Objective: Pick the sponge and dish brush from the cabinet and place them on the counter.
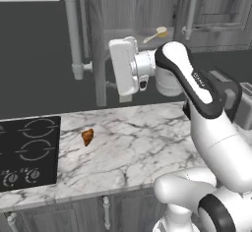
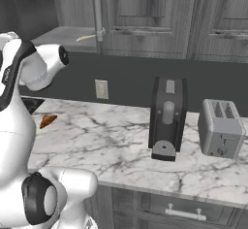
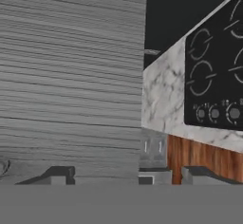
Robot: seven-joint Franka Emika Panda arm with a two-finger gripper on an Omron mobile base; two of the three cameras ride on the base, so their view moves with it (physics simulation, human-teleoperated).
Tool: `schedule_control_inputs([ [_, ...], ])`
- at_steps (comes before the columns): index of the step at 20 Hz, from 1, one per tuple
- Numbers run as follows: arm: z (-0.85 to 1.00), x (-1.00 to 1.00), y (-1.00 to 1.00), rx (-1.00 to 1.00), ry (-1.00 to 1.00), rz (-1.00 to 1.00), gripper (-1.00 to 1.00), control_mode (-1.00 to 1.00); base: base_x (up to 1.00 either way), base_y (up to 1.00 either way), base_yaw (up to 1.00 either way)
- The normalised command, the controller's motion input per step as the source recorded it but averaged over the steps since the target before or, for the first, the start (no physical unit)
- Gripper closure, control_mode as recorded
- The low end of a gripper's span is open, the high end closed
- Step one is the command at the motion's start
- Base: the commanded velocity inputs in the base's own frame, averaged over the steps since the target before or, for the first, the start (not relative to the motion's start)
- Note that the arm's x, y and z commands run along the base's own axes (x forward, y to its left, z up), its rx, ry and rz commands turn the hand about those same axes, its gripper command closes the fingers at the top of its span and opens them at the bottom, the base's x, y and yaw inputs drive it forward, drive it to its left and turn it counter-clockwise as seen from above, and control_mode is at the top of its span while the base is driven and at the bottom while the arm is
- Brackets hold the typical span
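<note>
- The dish brush [image 1: 155,34] lay on the grey shelf inside the cabinet [image 1: 133,2], its pale handle slanting down to the left and its round yellowish head at the upper right, near the door's bar handle [image 1: 191,10].
- In the right base view the same brush [image 2: 86,38] showed as a thin cream stick on the shelf, just left of a silver bar handle.
- The sponge could not be made out on the shelf or on the worktop [image 1: 128,142].
- A small orange-brown lump [image 1: 87,137] sat on the marble beside the black cooktop [image 1: 27,150]; it is not part of the job.
- The hand [image 1: 123,66] hung below and left of the shelf, turned sideways towards the open cabinet door.
- In the hand view the two dark fingers [image 3: 57,174] stood well apart with nothing between them; they gripped nothing, facing wood grain with the cooktop off to one side.
- The brush looks light and stiff, so a modest squeeze should carry it.
- The slim handle could roll or swing if taken near one end.
- The best hold is probably mid-handle, across its width, slightly towards the head for balance.
- The bristle head looks soft and would give a poorer grip.
</note>
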Motion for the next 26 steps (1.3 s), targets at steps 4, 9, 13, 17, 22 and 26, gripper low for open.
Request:
schedule_control_inputs([
  [4, 0.22, -0.3, -0.56, 0.05, -0.06, 0.0, -1.0, -1.0, 0.0, 0.0, 0.0],
  [9, 0.28, -0.38, -0.82, 0.04, -0.11, 0.01, -1.0, -1.0, 0.0, 0.0, 0.0],
  [13, 0.19, -0.46, -0.79, -0.01, -0.22, 0.05, -1.0, -1.0, 0.0, 0.0, 0.0],
  [17, -0.01, -0.52, -0.52, -0.14, -0.06, 0.06, -1.0, -1.0, 0.0, 0.0, 0.0],
  [22, -0.21, -0.81, -0.36, -0.23, -0.03, 0.05, -1.0, -1.0, 0.0, 0.0, 0.0],
  [26, -0.5, -1.0, -0.29, -0.28, -0.14, 0.0, -1.0, -1.0, 0.0, 0.0, 0.0],
])
